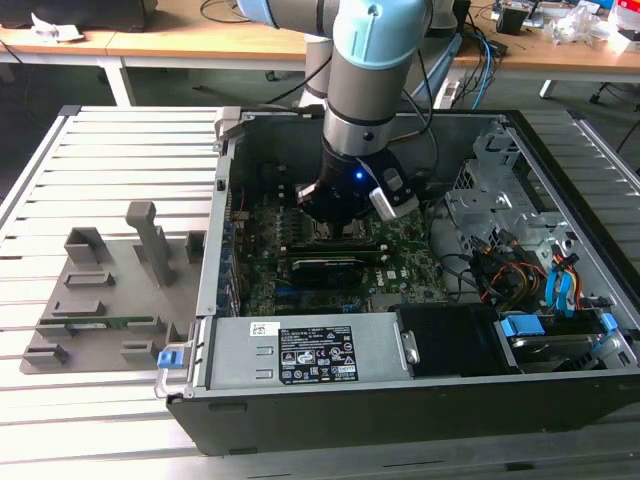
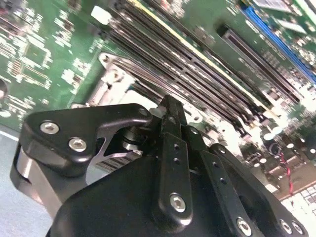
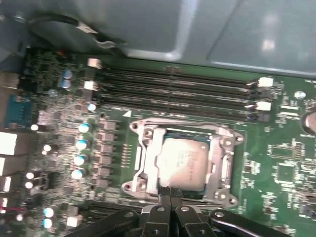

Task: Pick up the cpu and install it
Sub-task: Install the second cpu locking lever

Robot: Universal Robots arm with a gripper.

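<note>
Your arm reached straight down into the open computer case (image 1: 560, 240) on the slatted tabletop (image 1: 120, 140), and the claw (image 3: 170, 193) hung right over the motherboard (image 3: 276, 163). In the first wrist view the cpu (image 3: 183, 162) lay flat inside the metal socket frame (image 3: 148, 158), silvery top up, just beside the rows of memory slots (image 3: 173, 91). The claw's fingertips (image 3: 164, 190) were pressed together at the cpu's near edge (pinched narrow, holding nothing you could see). Well apart, at the exterior view's left, the grey parts tray (image 1: 100, 300) sat on the tabletop with a green memory stick (image 1: 100, 323) in it
</note>
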